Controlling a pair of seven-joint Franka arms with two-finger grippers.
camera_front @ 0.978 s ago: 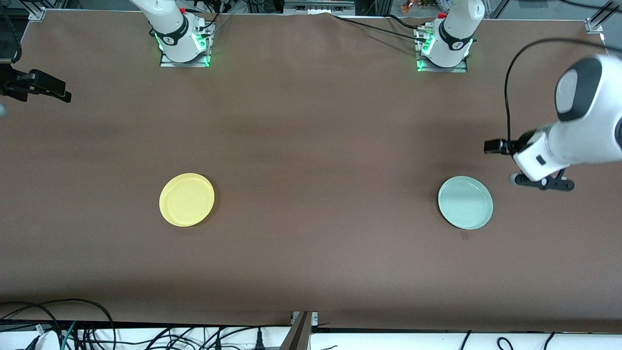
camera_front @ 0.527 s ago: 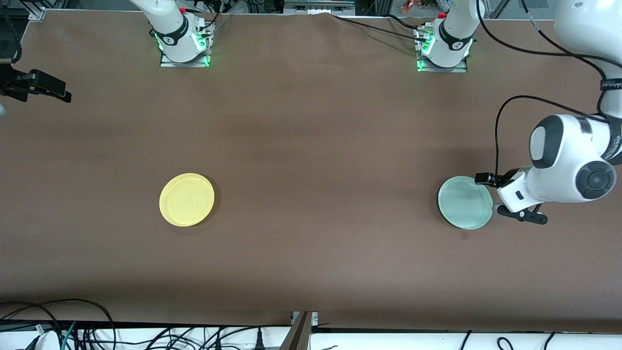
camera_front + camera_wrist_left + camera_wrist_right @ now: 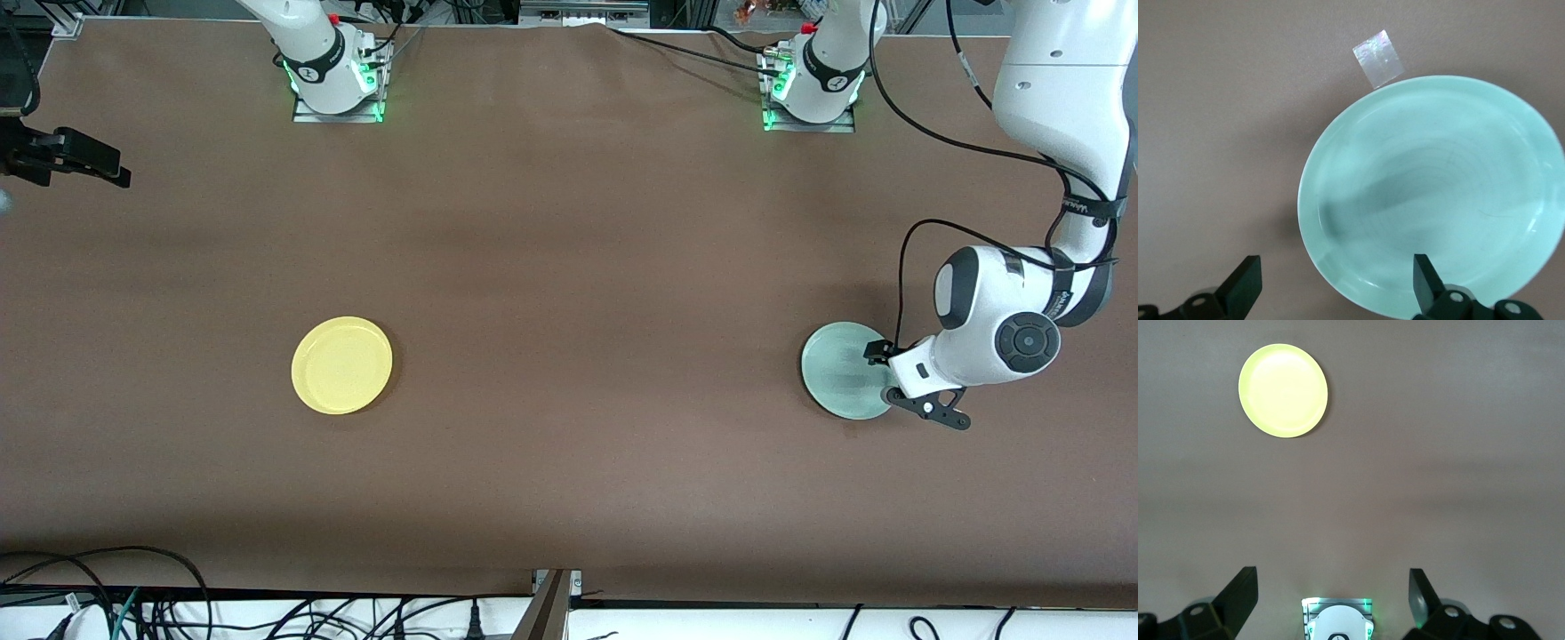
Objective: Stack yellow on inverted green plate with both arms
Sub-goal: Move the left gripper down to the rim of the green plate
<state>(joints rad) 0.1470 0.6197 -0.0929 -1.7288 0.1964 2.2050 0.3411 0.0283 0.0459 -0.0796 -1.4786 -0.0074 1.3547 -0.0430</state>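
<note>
Barely underway: nothing flipped, nothing stacked.
Left gripper (image 3: 1331, 290) hangs released over the rim of the green plate (image 3: 836, 371), seemingly right-side up; right gripper (image 3: 1328, 600), released, waits well apart from the yellow plate (image 3: 341, 364).

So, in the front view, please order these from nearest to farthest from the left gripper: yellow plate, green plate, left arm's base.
1. Green plate: directly under the open left gripper.
2. Left arm's base: at the table's top edge.
3. Yellow plate: toward the right arm's end.
</note>
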